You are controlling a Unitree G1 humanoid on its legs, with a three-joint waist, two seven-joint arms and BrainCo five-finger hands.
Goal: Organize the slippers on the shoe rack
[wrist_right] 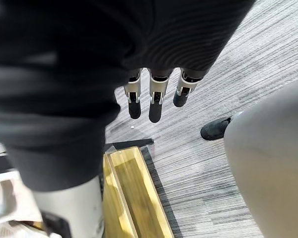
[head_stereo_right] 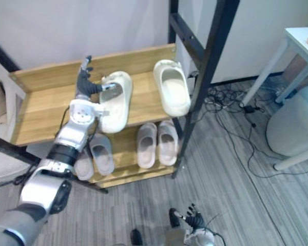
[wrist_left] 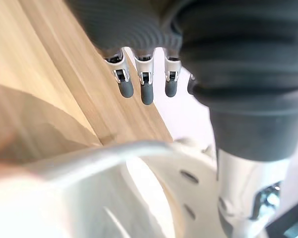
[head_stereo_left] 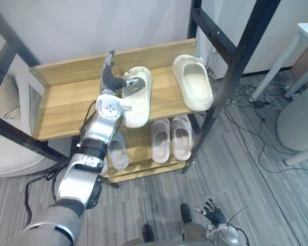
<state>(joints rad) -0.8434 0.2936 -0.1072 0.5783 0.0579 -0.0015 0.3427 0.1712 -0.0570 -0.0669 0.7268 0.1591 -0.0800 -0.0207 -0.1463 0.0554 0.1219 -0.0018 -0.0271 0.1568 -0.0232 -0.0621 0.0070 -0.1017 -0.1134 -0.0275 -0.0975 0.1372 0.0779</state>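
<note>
Two cream slippers lie on the wooden top shelf [head_stereo_left: 61, 102] of the shoe rack: one [head_stereo_left: 139, 100] in the middle, the other [head_stereo_left: 194, 82] at the right end. My left hand [head_stereo_left: 112, 82] stands at the middle slipper's left side, open, fingers [wrist_left: 146, 91] straight and pointing up the shelf, thumb reaching over the slipper's strap. On the lower shelf [head_stereo_left: 141, 171] sit a pale pink pair [head_stereo_left: 170, 138] and a grey slipper [head_stereo_left: 117, 151], part hidden by my arm. My right hand [head_stereo_left: 212, 211] hangs low over the floor, open, its fingers [wrist_right: 155, 110] straight.
Black metal posts [head_stereo_left: 238, 56] frame the rack on the right and cross at the left. A white table leg [head_stereo_left: 277, 64] and a round grey seat [head_stereo_left: 300, 120] stand at the right. Cables [head_stereo_left: 246, 102] trail over the grey floor. A pale cushion [head_stereo_left: 2, 97] lies at the left.
</note>
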